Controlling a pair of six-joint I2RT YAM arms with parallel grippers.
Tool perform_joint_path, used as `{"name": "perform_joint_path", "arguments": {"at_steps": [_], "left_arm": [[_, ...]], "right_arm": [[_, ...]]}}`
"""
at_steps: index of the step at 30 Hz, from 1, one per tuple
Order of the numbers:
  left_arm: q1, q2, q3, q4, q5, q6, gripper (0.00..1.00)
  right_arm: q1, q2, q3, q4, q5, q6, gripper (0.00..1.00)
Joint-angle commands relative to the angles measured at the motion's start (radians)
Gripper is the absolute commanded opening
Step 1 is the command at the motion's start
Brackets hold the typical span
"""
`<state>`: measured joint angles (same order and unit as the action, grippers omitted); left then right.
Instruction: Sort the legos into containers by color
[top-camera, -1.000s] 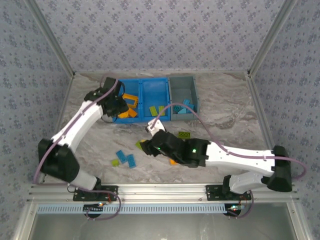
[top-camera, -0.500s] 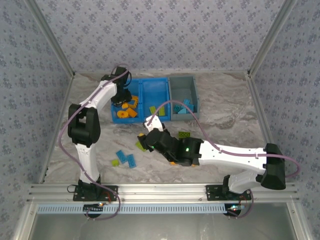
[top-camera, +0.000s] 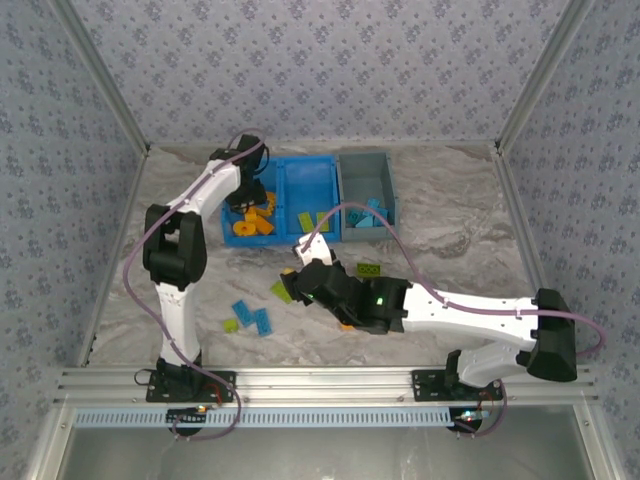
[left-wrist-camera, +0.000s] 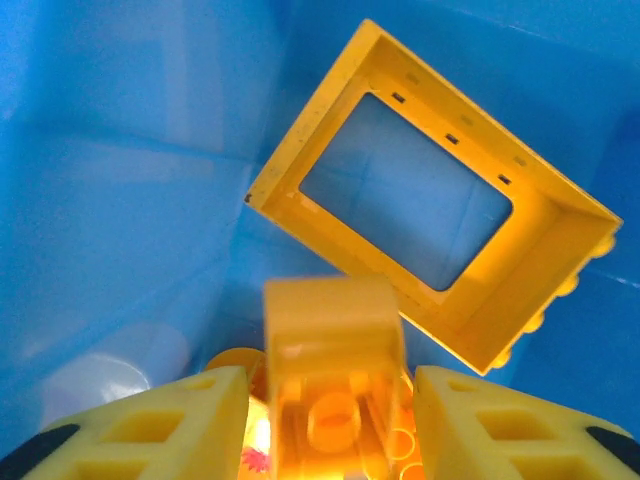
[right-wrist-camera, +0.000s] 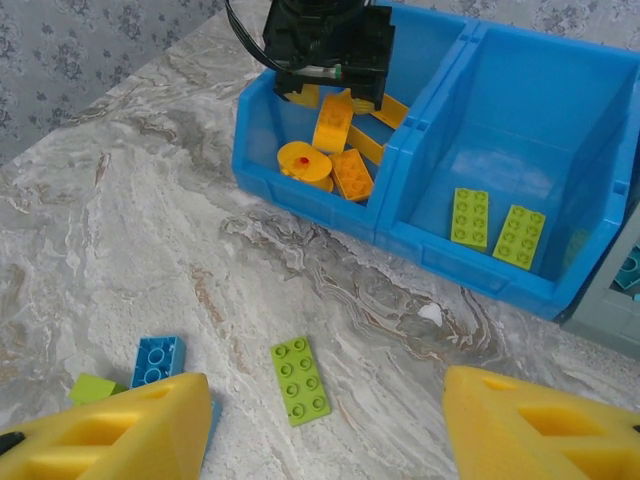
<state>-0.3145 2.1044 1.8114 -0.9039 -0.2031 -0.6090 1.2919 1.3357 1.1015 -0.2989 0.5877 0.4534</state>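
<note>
Marble bench (top-camera: 450, 250) w/ the blue bin (right-wrist-camera: 300, 190) at the back, grey bin (top-camera: 365, 160) right beside it. The left end effector (left-wrist-camera: 330, 380) is down in the bin's left compartment, fingers parted a bit, orange brick (left-wrist-camera: 330, 330) loose btwn them, orange frame (left-wrist-camera: 530, 290) just past it. The right end effector (right-wrist-camera: 325, 385) hangs partly open, nothing in it, near a lime brick (right-wrist-camera: 300, 380) on the bench. Two lime bricks (right-wrist-camera: 470, 215) lie in the right compartment.

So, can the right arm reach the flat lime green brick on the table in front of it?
Probably yes. The lime green brick lies flat on the bare table just ahead of the open right gripper, with nothing between them.
</note>
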Motion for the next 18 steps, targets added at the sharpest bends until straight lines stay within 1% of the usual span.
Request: {"name": "perform_joint_path", "arguments": {"at_steps": [1,6,11,14,16,18], "left_arm": [[-0.019,-0.074,0.023,-0.047,-0.041,-0.014,0.53],[-0.041,-0.182,0.035,-0.065,-0.036,-0.040,0.53],[-0.080,-0.380,0.001,-0.052,-0.039,-0.064,0.54],[-0.121,-0.541,-0.078,-0.022,-0.040,-0.078,0.54],[-0.159,-0.657,-0.151,-0.001,-0.032,-0.074,0.56],[-0.204,-0.793,-0.244,0.003,-0.028,-0.066,0.57]], "right_arm": [[-0.010,-0.043,-0.022,-0.015,0.012,0.030,0.65],[-0.025,-0.074,-0.028,-0.047,0.033,0.033,0.65],[-0.059,-0.113,-0.058,-0.079,0.040,0.056,0.65],[-0.074,-0.086,-0.055,-0.093,-0.016,0.052,0.66],[-0.065,-0.028,-0.029,-0.109,-0.074,0.039,0.66],[-0.048,0.063,0.013,-0.127,-0.145,0.041,0.66]]}}
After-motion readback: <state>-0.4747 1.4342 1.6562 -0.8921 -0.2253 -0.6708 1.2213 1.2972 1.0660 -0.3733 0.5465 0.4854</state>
